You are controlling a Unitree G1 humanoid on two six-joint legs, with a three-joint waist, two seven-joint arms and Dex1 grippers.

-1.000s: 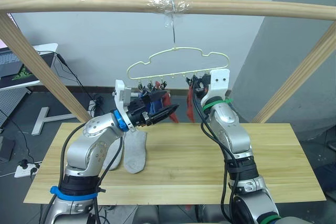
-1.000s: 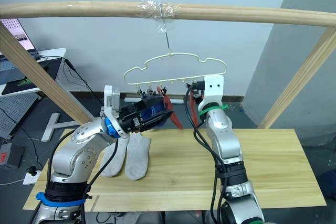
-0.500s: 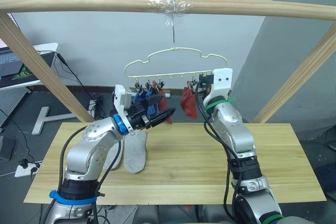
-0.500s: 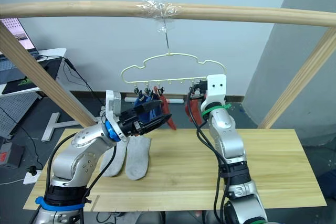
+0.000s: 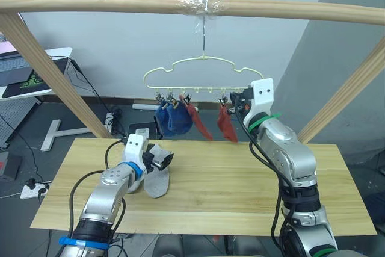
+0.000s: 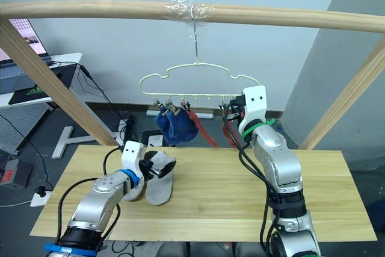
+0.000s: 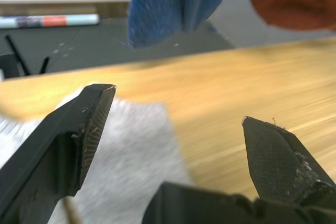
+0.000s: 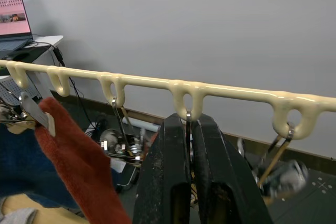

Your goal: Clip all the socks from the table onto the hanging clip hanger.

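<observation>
Head view: the hanger (image 5: 201, 73) hangs from the wooden bar (image 5: 120, 3), carrying two blue socks (image 5: 173, 118) and two red socks (image 5: 226, 123). Two grey socks (image 6: 157, 182) lie on the surface (image 5: 240, 191).

Left wrist view: I see the left gripper (image 7: 178, 129) wide open, empty, over a grey sock.

Right wrist view: right gripper (image 8: 190, 171) pinched on a clip (image 8: 187, 124).

Left arm reaches low across the lower left of the frame, its tool (image 5: 161, 161) spread wide open. Right arm stands raised at centre right, its tool (image 8: 190, 182) pinched closed.
</observation>
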